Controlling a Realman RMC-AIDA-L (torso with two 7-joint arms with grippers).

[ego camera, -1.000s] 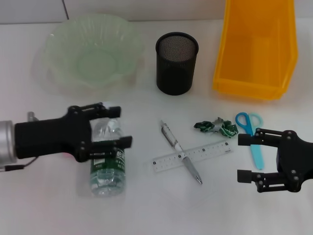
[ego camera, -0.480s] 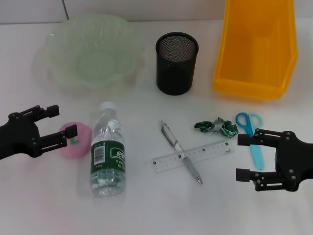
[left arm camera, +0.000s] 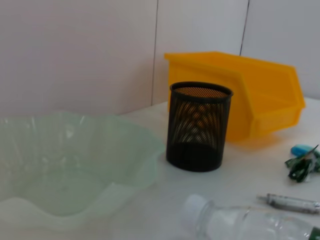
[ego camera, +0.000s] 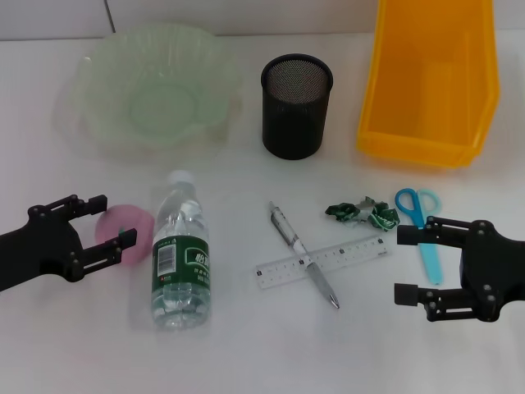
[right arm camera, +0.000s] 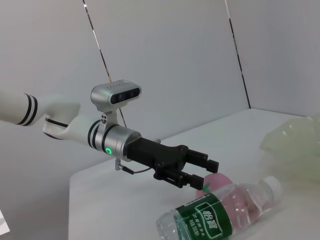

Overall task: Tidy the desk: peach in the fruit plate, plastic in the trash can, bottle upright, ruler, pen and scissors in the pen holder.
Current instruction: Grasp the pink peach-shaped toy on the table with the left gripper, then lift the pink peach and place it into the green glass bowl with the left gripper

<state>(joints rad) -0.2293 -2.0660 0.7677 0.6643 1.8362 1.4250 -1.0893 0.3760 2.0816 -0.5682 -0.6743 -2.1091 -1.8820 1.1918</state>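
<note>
Left gripper (ego camera: 109, 222) spread wide at the pink peach (ego camera: 125, 230), one finger over its middle, contact unclear. Right gripper (ego camera: 408, 265) wide open, empty, near the blue scissors (ego camera: 424, 226). Clear plastic bottle (ego camera: 180, 254) lies flat, green label, text unreadable. Silver pen (ego camera: 303, 255) crosses the clear ruler (ego camera: 321, 262); crumpled green plastic (ego camera: 361, 212) far of it.

Left wrist: black mesh pen holder (left arm camera: 199, 126), translucent green scalloped fruit plate (left arm camera: 75, 165), yellow trash can (left arm camera: 250, 90).

Right wrist: left gripper (right arm camera: 214, 173) open at peach (right arm camera: 214, 181), bottle (right arm camera: 225, 210) just nearer.

White desk (ego camera: 246, 345) under bottle (ego camera: 180, 263), peach (ego camera: 123, 226), ruler (ego camera: 321, 262), pen (ego camera: 303, 264)
</note>
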